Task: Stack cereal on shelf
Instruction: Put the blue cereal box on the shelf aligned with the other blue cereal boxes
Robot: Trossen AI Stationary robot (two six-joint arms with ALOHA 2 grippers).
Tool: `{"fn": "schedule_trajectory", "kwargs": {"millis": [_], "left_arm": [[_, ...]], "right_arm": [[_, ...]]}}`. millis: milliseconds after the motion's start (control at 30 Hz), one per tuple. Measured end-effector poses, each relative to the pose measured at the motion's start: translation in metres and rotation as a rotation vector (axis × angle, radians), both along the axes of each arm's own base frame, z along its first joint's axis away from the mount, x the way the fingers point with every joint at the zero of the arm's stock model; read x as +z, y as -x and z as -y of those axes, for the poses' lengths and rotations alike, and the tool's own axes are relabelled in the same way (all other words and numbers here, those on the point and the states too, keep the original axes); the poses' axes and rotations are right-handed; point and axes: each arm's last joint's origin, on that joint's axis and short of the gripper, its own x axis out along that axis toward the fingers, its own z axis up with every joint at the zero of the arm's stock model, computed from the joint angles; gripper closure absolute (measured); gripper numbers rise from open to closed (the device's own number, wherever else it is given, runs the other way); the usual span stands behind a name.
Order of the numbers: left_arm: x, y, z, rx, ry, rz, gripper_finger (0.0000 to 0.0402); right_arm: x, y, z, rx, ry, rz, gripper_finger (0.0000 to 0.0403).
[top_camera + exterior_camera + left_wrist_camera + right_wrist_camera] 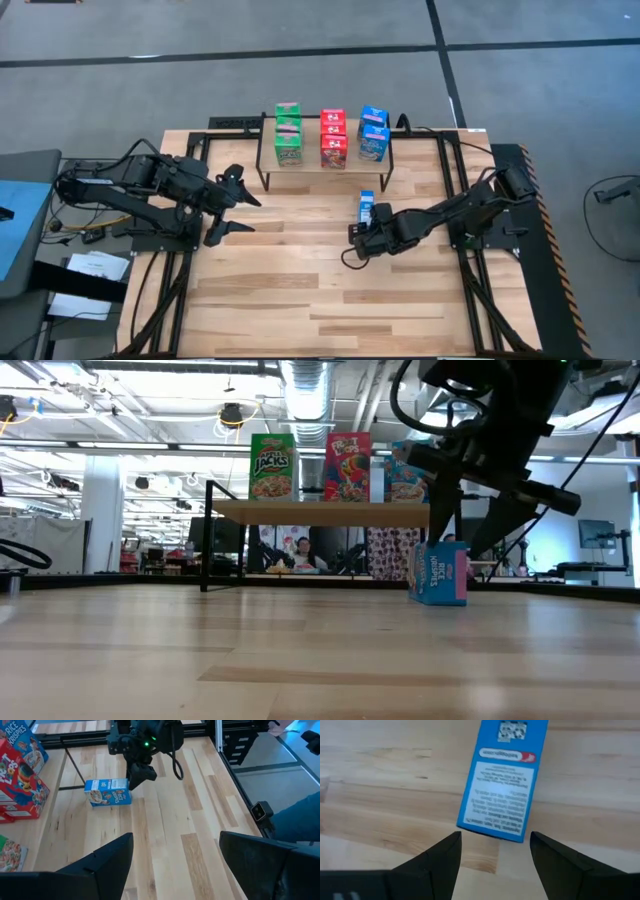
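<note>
A blue cereal box point(367, 207) lies alone on the wooden tabletop, in front of the shelf point(311, 152), resting on one long narrow side point(107, 792). Green point(288, 135), red point(333, 137) and blue point(373, 133) cereal boxes stand stacked on the shelf board point(320, 512). My right gripper point(362, 240) hovers open, slanting down, just over the lone box's near end. In its wrist view the box point(502, 785) lies ahead of the spread fingers point(495, 840), untouched. My left gripper point(225, 205) waits open at the table's left, raised off the tabletop.
The shelf stands on thin black legs point(264, 175) at the table's far middle. Black frame rails point(455, 170) run along the table's right side. Bare wood stretches across the near half of the tabletop point(320, 310).
</note>
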Motion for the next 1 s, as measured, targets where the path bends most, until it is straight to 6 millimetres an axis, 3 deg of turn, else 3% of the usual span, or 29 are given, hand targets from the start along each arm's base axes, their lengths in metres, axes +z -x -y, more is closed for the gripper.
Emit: {"fn": "schedule_trajectory", "kwargs": {"millis": [400,700,1000], "left_arm": [[0.000,0.000,-0.001,0.021,-0.016,0.002,0.0118],[0.000,0.000,-0.001,0.028,-0.002,0.001,0.0118],[0.000,0.000,-0.001,0.030,0.002,0.000,0.0118]], "right_arm": [[-0.001,0.008,0.000,-0.027,0.006,-0.061,0.0143],[0.005,0.007,-0.016,0.004,-0.005,-0.016,0.0143],[0.005,0.005,-0.006,-0.022,0.021,-0.022,0.0143]]}}
